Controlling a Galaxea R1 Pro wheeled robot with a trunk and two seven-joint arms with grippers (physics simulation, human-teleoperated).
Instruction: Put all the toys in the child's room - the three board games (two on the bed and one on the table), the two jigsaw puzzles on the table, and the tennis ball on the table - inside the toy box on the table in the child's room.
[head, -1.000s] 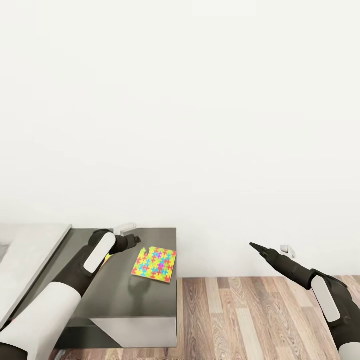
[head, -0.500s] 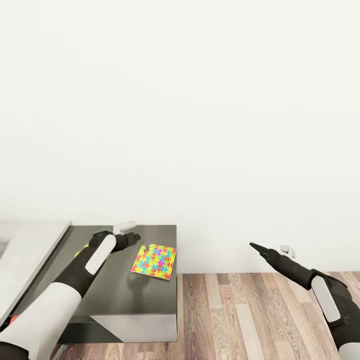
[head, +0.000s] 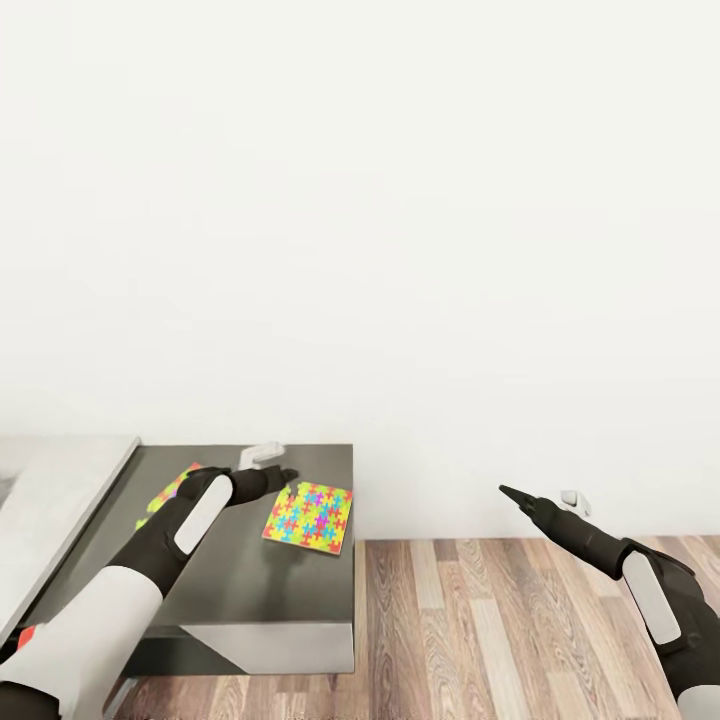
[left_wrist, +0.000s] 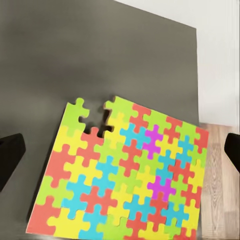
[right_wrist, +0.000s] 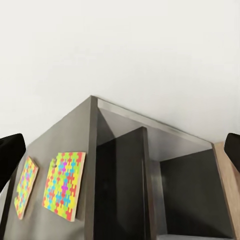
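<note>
Since a second ago the left arm has reached farther out over the dark grey section of the table, and its sleeve has uncovered a second jigsaw puzzle that was mostly hidden behind it. From the head view, the left gripper hangs just above the back edge of the nearer jigsaw puzzle, which lies flat close to the table's right edge; I cannot tell from here how its jaws stand. The second sheet lies toward the table's left edge, next to the raised light grey top. Off to the right the right gripper is held out over the wood-plank floor, well apart from the table, its tips drawn to a point. Looking down the left wrist, the jigsaw puzzle lies flat on the dark top, one piece missing along an edge, and the two dark fingers sit wide apart at either side of it. Looking along the right wrist, both jigsaw puzzles lie side by side on the dark top, below a white wall, and two dark fingertips sit far apart at the picture's sides.
</note>
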